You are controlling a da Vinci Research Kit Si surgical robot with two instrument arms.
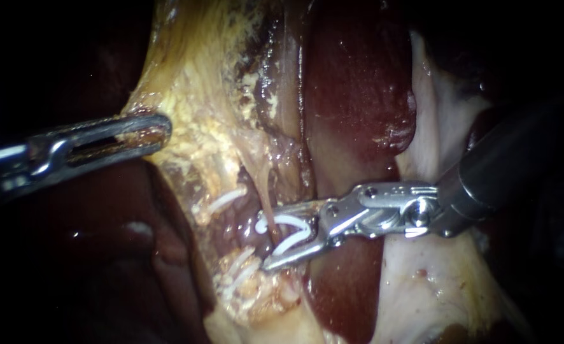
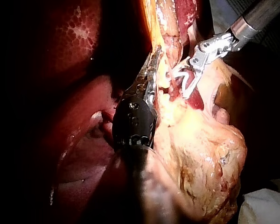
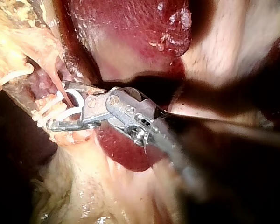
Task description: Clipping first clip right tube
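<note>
1. My left instrument has its jaws pinching the edge of the yellow tissue.
2. My right instrument carries a white clip in its spread jaws, straddling the thin right tube.

The left instrument comes in from the left, lying almost level with a slight upward tilt, its tip clamped on tissue. The right instrument reaches in from the upper right, its wrist bent toward the left, its tip spread wide and carrying a white clip seated inside the fork
</note>
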